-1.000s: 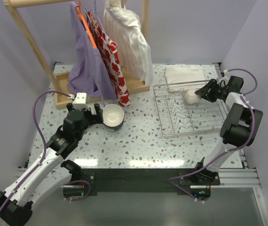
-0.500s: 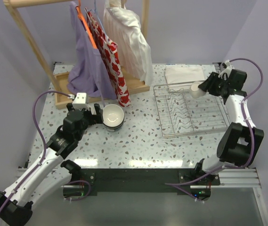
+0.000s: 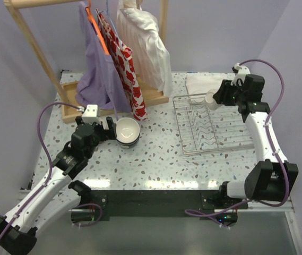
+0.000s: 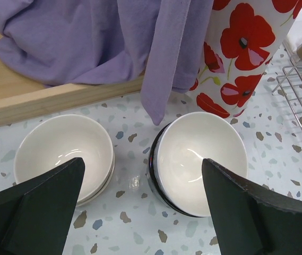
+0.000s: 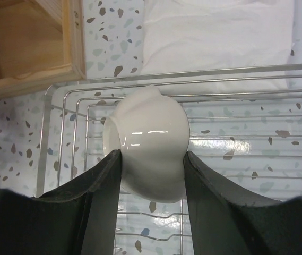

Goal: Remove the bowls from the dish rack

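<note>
**Right end effector (image 3: 217,99) is carrying a white bowl (image 3: 210,99) above the dish rack (image 3: 193,151).**

The right end effector is closing partway on the bowl, one finger on each side of its body. It is holding the bowl tipped on its side over the rack's far side, likely so it clears the prongs. The left end effector (image 4: 143,170) is hanging wide open and holding nothing. It is sitting well above the counter (image 4: 135,228), near a cream bowl (image 4: 63,149) and a dark-sided bowl (image 4: 201,154) standing side by side, seemingly where unloaded bowls are being gathered. The left wrist view is showing both of these bowls, while the overhead view is showing only one clearly, with the arm covering the rest. The right wrist view is showing the fingers pressing on the bowl, which is too small to read from overhead. No other bowl is showing in the rack.
</note>
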